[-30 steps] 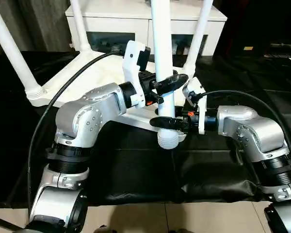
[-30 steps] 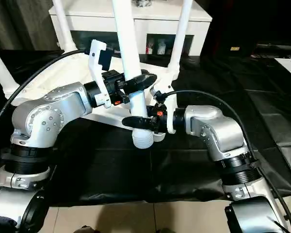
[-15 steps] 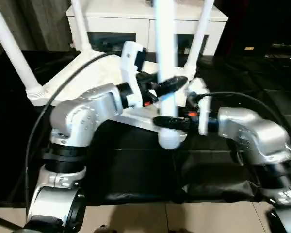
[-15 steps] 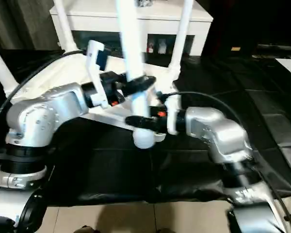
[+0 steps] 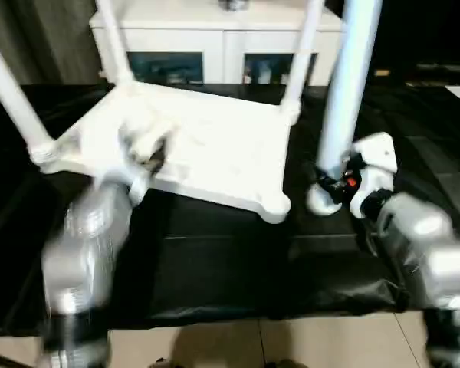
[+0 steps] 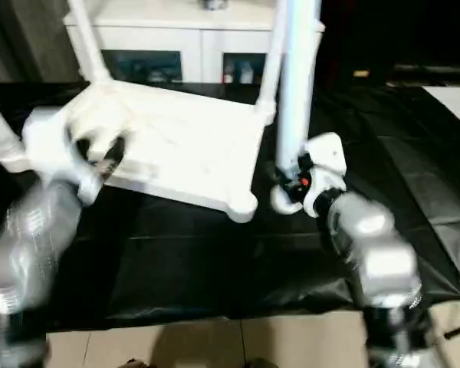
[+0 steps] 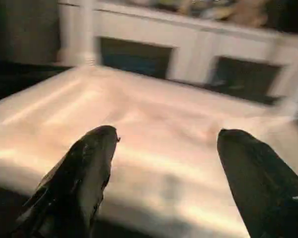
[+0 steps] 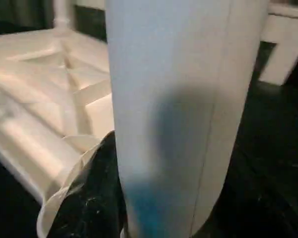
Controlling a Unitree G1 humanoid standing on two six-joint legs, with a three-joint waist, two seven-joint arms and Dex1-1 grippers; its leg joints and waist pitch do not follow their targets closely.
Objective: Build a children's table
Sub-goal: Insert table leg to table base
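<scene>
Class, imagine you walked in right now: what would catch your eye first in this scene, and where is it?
The long white leg, standing upright in the right tool beside the near right corner of the upturned table top. Three more legs already stand in its other corners, and the left tool hangs open over the ribbed underside.

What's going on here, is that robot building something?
Yes, a children's table. The white tabletop lies upside down on a black cloth, with three legs already standing up from its corners. The right gripper holds the fourth leg upright, just beside the empty corner socket nearest the robot. The left gripper is open, holding nothing, above the tabletop's underside.
</scene>
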